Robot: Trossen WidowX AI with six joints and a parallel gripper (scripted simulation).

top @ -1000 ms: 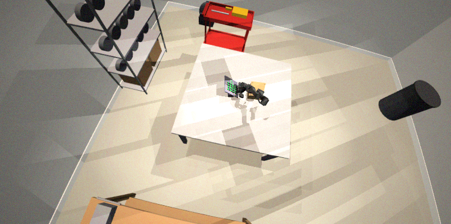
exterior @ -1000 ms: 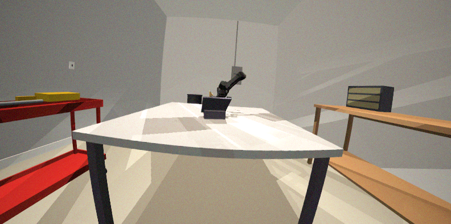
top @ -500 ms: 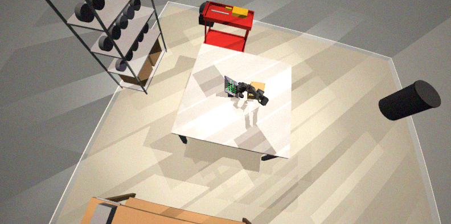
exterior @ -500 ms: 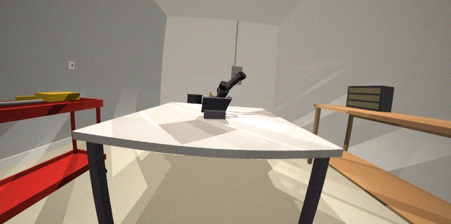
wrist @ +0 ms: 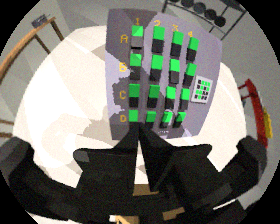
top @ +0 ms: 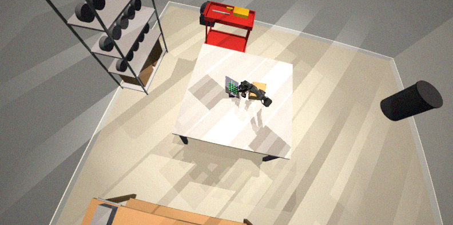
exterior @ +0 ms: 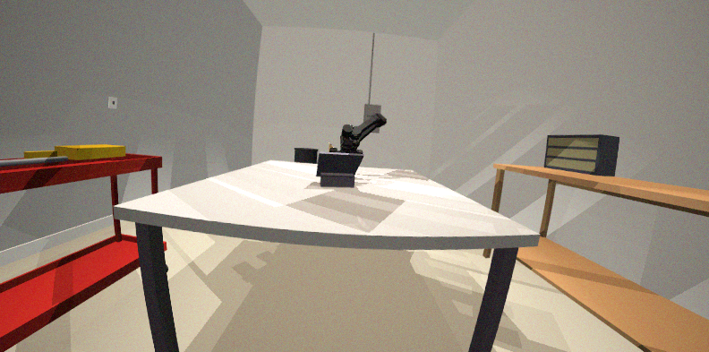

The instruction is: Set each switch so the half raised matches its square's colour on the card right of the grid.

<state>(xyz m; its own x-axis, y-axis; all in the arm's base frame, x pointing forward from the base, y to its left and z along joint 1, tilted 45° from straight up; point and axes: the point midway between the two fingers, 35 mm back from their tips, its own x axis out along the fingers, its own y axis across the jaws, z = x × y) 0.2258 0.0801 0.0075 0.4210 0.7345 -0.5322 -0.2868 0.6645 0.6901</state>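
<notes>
1. Yellow letters A to D run down the left edge of a grey switch panel point(wrist: 118, 76); numbers 1 to 4 cap its columns.
2. Blocky switches point(wrist: 155, 63), green and dark grey, form a grid.
3. A small card point(wrist: 203, 88) of squares lies right of the grid.
4. The black gripper point(wrist: 139, 137) sits pinched shut and empty at the panel's near edge.
5. The panel rests on a smooth white table point(top: 221, 121).

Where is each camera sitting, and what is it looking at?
Top: high overhead, looking down at the white table; the whole arm shows.
Exterior: low at the table's far end, facing the panel's back; the arm shows behind it.
Wrist: on the arm, looking past the shut gripper at the switches and card.
All three share the panel.
</notes>
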